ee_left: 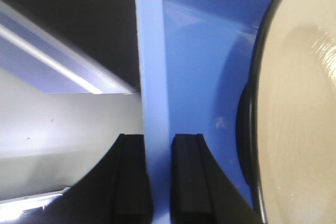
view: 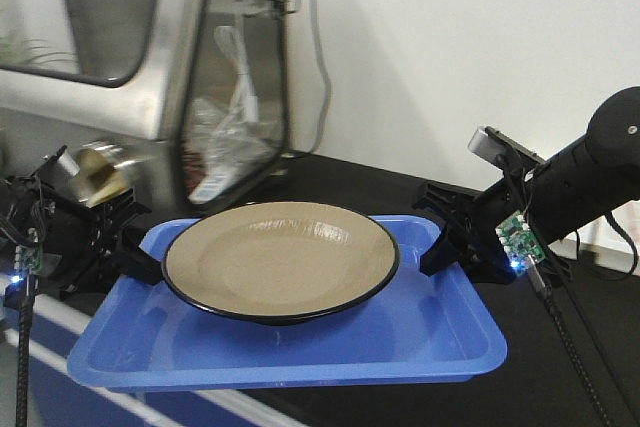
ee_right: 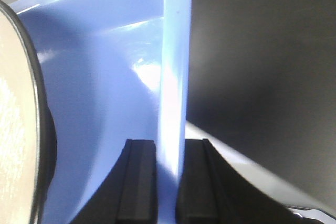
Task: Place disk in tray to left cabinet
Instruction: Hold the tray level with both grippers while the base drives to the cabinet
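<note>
One black counter (view: 590, 397), with one bright blue tray (view: 300, 352) over its near edge, held between my two arms. One tan disk (view: 280, 262) with a thin black rim, lying flat and roughly centred in the tray. Two claws: my left claw (ee_left: 157, 142) clamped on the tray's left rim, my right claw (ee_right: 167, 146) clamped on its right rim, each with one finger inside the wall and one outside.

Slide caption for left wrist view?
Left gripper shut on the bright blue plastic tray rim; glossy tan black-rimmed plate sits inside.
</note>
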